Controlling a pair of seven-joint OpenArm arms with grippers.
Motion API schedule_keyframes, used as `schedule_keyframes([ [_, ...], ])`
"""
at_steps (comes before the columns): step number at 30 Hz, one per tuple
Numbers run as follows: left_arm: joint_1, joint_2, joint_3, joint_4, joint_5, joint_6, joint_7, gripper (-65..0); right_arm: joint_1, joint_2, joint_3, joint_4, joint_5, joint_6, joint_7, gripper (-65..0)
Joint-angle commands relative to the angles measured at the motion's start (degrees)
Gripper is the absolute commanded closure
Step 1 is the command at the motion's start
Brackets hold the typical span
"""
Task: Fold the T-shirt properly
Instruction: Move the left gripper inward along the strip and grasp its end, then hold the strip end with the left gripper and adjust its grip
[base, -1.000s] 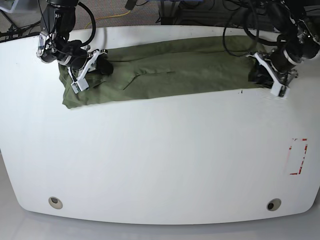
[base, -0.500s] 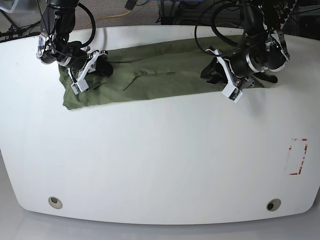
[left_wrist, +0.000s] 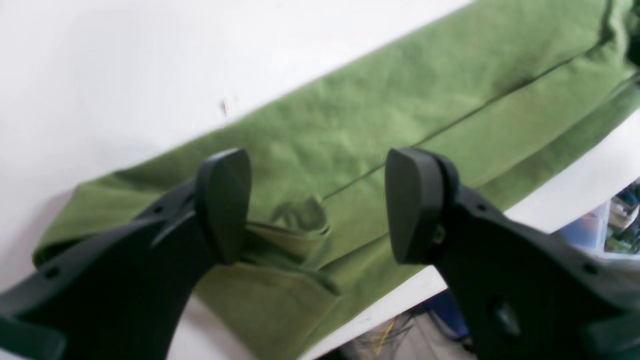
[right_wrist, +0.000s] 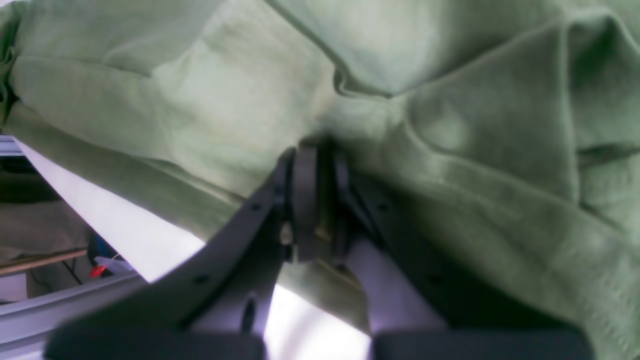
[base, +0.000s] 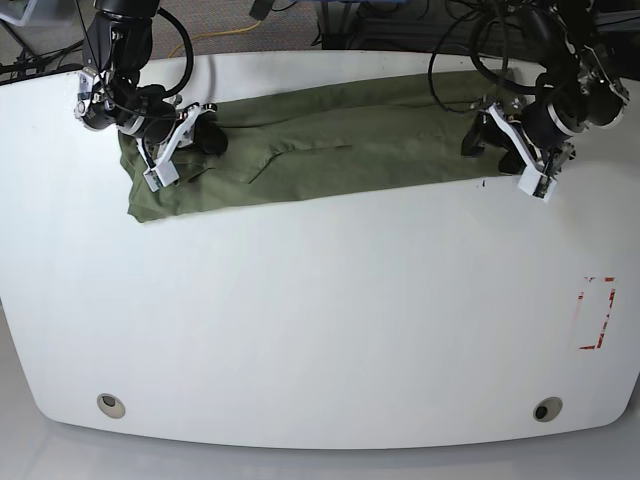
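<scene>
Nearest you on the surface (base: 300, 320): two round holes (base: 111, 404) by the front edge and a red-marked rectangle (base: 596, 312) at base-view right, all well clear of the cloth. Further back, the T-shirt (base: 330, 150) lies as a long folded band along the far edge, flat, with a crease running its length. Your left tool (base: 510, 150) sits over the band's base-view right end, fingers (left_wrist: 225, 200) spread apart with nothing between them; the wrist view shows a small rumpled fold (left_wrist: 300, 220) of cloth just under the gap. Your right tool (base: 180, 145) is at the other end, fingers (right_wrist: 305, 200) pressed together and pinching a bunch of the T-shirt. The far corner there looks bunched, not flat.
</scene>
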Motion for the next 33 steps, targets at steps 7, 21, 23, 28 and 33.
schedule_keyframes([
  [7,0.96,-1.30,-1.73,0.99,-0.72,20.82,-1.16,-39.3,0.29,0.79,0.17,0.48,-0.25,-0.10,0.02,-3.5],
  [21,2.28,-1.12,-3.40,-0.94,-0.19,37.78,-3.62,-39.2,0.12,0.79,0.17,0.48,-0.25,-0.10,-0.06,-3.5],
  [23,2.28,-1.21,-3.40,-1.91,0.33,37.78,-3.71,-39.2,0.12,0.79,0.17,0.48,-0.25,-0.10,-0.06,-3.5],
  [28,1.93,-1.04,-2.87,-2.43,5.26,37.78,-3.71,-39.2,0.03,0.79,0.17,0.48,-0.25,-0.10,-0.06,-3.5],
  [33,1.84,-0.16,-0.32,-2.52,8.16,37.78,-3.71,-39.3,0.03,0.79,0.17,0.48,-0.25,-0.10,-0.06,-3.5],
])
